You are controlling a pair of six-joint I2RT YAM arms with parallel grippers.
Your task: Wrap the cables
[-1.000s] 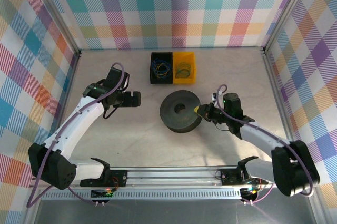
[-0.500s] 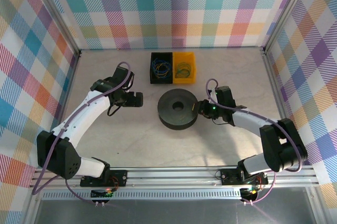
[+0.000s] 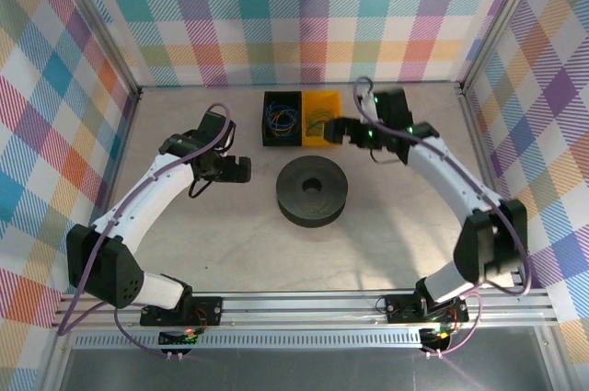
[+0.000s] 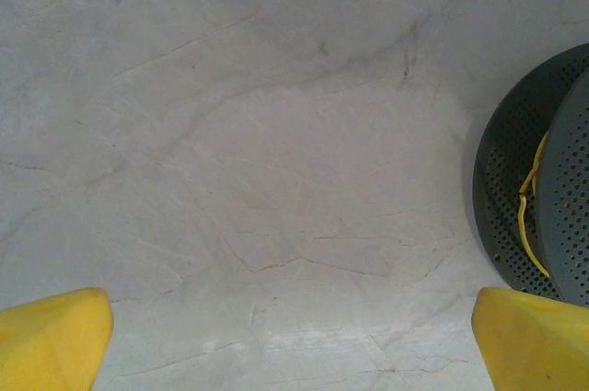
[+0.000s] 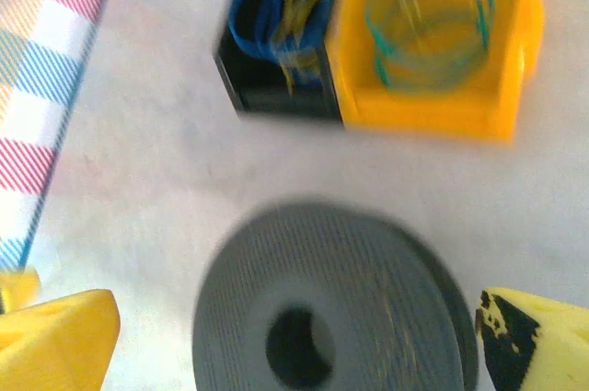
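Right gripper (image 3: 339, 130) swung off the side of the black spool (image 3: 314, 190) and up to the yellow bin (image 5: 433, 117). My fingers there are spread wide with nothing between them. Teal cable coil (image 5: 431, 32) sits in that bin, and blue and yellow-green coils (image 5: 276, 6) sit in the black bin (image 5: 276, 104) beside it (wrist view blurred). Left gripper (image 3: 241, 170) has hardly shifted; it is also spread and empty, left of the spool. I judge I'm going to fetch a cable. A thin yellow wire (image 4: 526, 216) lies in the spool groove.
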